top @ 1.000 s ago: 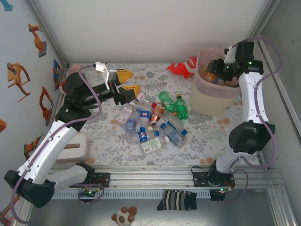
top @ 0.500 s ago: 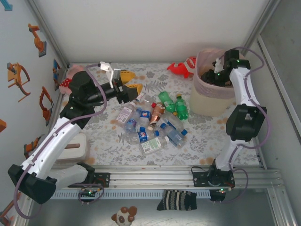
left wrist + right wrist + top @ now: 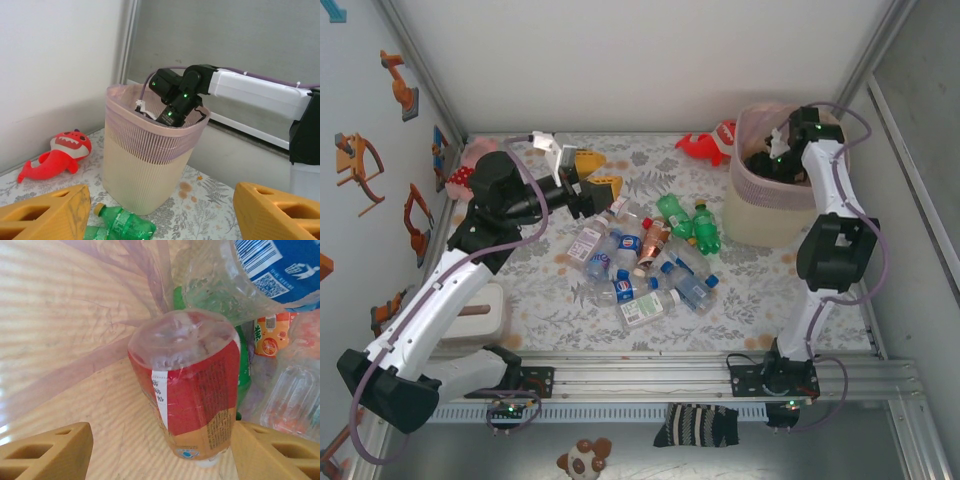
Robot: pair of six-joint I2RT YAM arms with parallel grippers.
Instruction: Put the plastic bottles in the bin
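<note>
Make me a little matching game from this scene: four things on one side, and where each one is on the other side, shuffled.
Things:
1. red toy
2. green bottles
3. red-labelled bottle
4. left gripper

Places:
A. inside the bin
B. over the table, jaws open
C. lying on the table by the back wall
D. lying on the table between the clear bottles and the bin

Pairs: 1-C, 2-D, 3-A, 4-B
</note>
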